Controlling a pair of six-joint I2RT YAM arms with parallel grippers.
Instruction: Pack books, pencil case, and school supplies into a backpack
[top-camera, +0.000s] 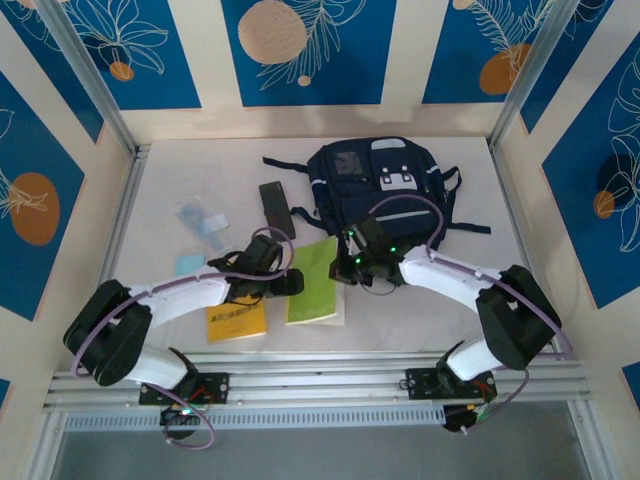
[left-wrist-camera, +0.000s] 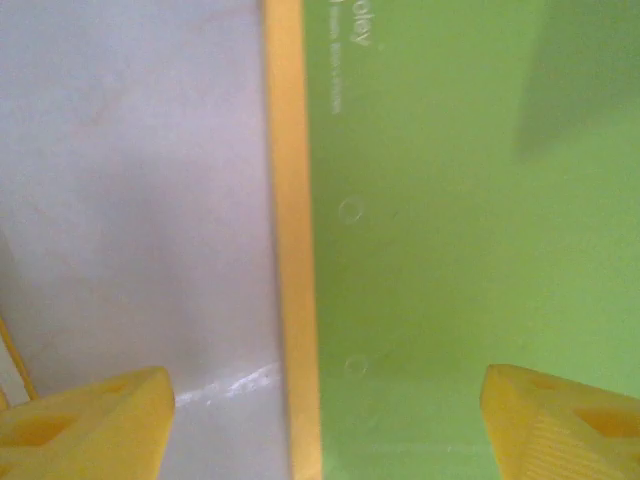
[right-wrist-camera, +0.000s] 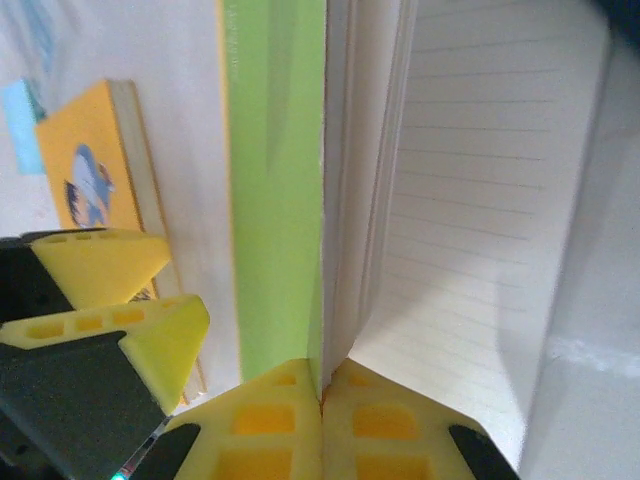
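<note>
Near the middle of the counter (top-camera: 180, 180), just in front of the backpack (top-camera: 385, 180), the green book (top-camera: 313, 285) lies with both arms reaching in over it. The right hand (right-wrist-camera: 322, 400) is clenched on the edge of the book's cover. Its yellow fingertips (right-wrist-camera: 270, 420) meet with the green cover pinched between them and tilted up, so the lined pages (right-wrist-camera: 470, 200) show beneath. I judge that the cover is held this way because a thin book lying flat offers no other edge to seize. Only the cover, and perhaps a few leaves, looks caught, so the book may swing open if it is raised.

The left hand (left-wrist-camera: 325, 425) is spread wide and grasps nothing. One fingertip hangs over bare counter and the other over the green cover, straddling the book's long left edge, where an orange strip (left-wrist-camera: 290, 250) runs. Whether the pads touch the book I cannot tell. It seems placed to steady or take that side.

From the right hand the green book stretches away to the left, and the backpack sits just beyond. The yellow book (top-camera: 237, 322) lies flat just left of the green one, partly under the left arm. The pencil case (top-camera: 275, 210) rests beside the backpack's left side. The light-blue pad (top-camera: 190, 264) and the clear piece (top-camera: 203, 220) lie further left. None of them is in the backpack yet.
</note>
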